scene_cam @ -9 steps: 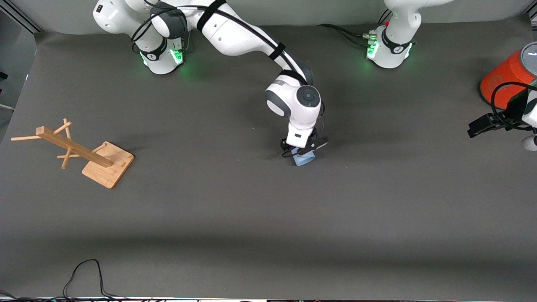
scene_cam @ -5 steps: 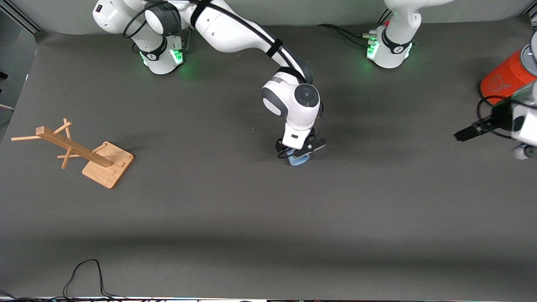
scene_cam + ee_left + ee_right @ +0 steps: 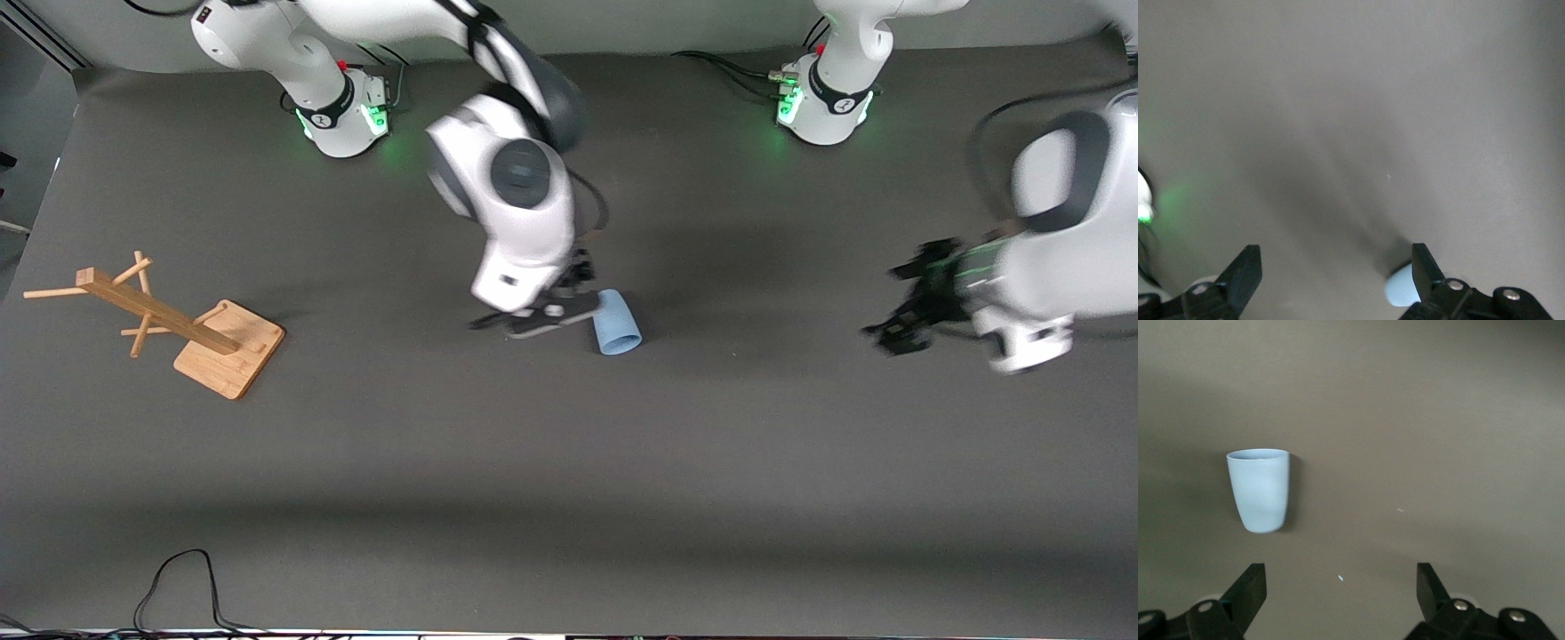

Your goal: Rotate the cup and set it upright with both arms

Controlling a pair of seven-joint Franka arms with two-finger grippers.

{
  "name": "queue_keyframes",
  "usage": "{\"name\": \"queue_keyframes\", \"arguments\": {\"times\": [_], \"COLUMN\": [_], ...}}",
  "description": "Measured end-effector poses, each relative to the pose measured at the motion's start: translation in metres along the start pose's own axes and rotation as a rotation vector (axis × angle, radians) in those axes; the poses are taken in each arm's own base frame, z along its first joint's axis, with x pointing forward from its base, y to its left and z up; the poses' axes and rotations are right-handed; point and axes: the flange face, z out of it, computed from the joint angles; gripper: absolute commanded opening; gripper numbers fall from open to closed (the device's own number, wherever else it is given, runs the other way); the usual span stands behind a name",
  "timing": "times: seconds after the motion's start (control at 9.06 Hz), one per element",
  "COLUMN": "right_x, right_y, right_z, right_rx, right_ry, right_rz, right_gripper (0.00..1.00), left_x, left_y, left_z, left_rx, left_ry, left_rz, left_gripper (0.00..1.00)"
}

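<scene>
A: Surface?
B: Dark grey matte desk (image 3: 569, 462), grey wall along the bases' edge, wooden rack (image 3: 169, 324) near the edge at my right arm's end, black cable (image 3: 182, 587) at the camera-side edge.
A: Cup?
B: Pale-blue cup (image 3: 615, 324) lying on its side mid-desk, tapered, no handle, rim toward the camera-side edge.
A: Pincers?
B: My right pincer (image 3: 544, 313) up over the desk just beside the cup, fingers spread, holding nothing. My left pincer (image 3: 916, 302) over my left arm's end, also spread, empty.
A: Room?
B: Bare desk all round the cup, widest toward the camera-side edge.
</scene>
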Motion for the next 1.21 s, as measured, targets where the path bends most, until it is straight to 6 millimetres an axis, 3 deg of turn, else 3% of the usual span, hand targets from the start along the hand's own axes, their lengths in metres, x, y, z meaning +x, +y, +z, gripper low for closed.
{"name": "queue_keyframes", "arguments": {"times": [0.22, 0.33, 0.55, 0.66, 0.77, 0.88, 1.1, 1.21], "right_x": [-0.025, -0.035, -0.050, -0.056, -0.059, -0.064, -0.081, -0.094], "right_y": [0.102, 0.154, 0.234, 0.254, 0.262, 0.269, 0.311, 0.339], "right_z": [-0.068, -0.096, -0.127, -0.133, -0.135, -0.137, -0.153, -0.164], "right_rx": [0.029, 0.042, 0.066, 0.042, -0.008, -0.024, 0.008, 0.031], "right_ry": [-0.038, -0.044, -0.047, -0.051, -0.053, -0.072, -0.096, -0.095], "right_rz": [0.046, 0.076, 0.152, 0.171, 0.172, 0.179, 0.223, 0.226], "right_gripper": [1.00, 1.00, 1.00, 1.00, 1.00, 1.00, 1.00, 1.00], "left_x": [-0.061, -0.091, -0.155, -0.183, -0.208, -0.218, -0.230, -0.235], "left_y": [0.074, 0.094, 0.116, 0.120, 0.123, 0.128, 0.140, 0.142], "left_z": [0.078, 0.113, 0.173, 0.199, 0.220, 0.234, 0.259, 0.267], "left_rx": [0.084, 0.122, 0.189, 0.217, 0.229, 0.229, 0.216, 0.209], "left_ry": [-0.016, -0.014, 0.012, 0.028, 0.042, 0.048, 0.051, 0.053], "left_rz": [-0.075, -0.093, -0.119, -0.127, -0.134, -0.145, -0.152, -0.153], "left_gripper": [1.00, 1.00, 1.00, 1.00, 1.00, 1.00, 1.00, 0.89]}}
